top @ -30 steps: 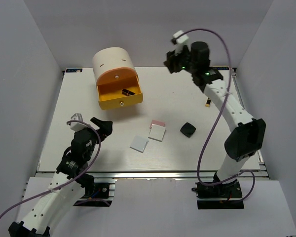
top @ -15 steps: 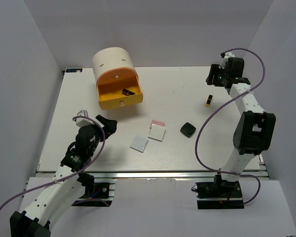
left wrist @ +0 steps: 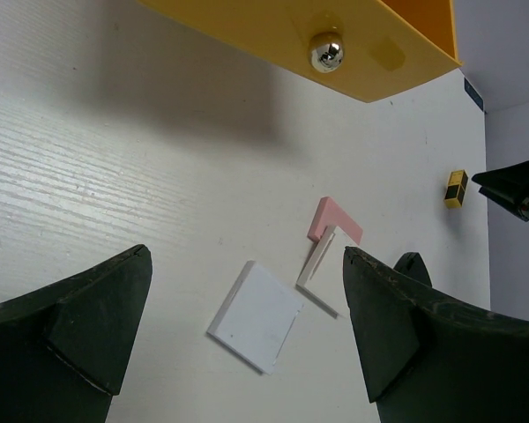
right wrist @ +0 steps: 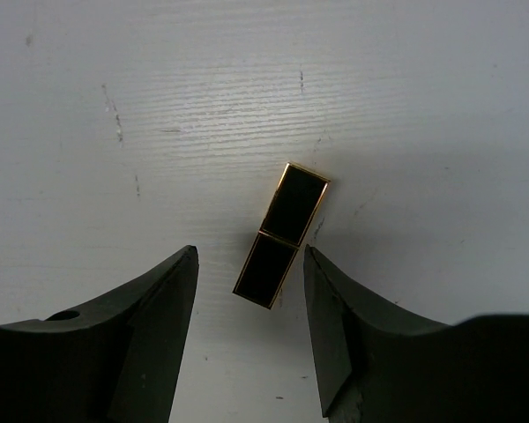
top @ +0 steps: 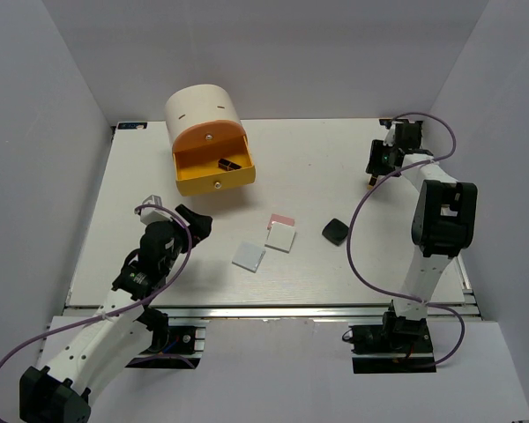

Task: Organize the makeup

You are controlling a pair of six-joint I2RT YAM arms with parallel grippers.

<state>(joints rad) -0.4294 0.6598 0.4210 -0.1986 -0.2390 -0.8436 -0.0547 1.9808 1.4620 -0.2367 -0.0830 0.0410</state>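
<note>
Right fingers (right wrist: 150,335) parted; black-gold stick (right wrist: 282,233) flat, half between them

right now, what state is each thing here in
drawer: open, small dark item inside
left gripper: open, empty
right gripper: open, astride the black-gold stick
black-gold stick: lying flat, not gripped
black compact: shut, lying flat
pink square: partly under a white square
</note>
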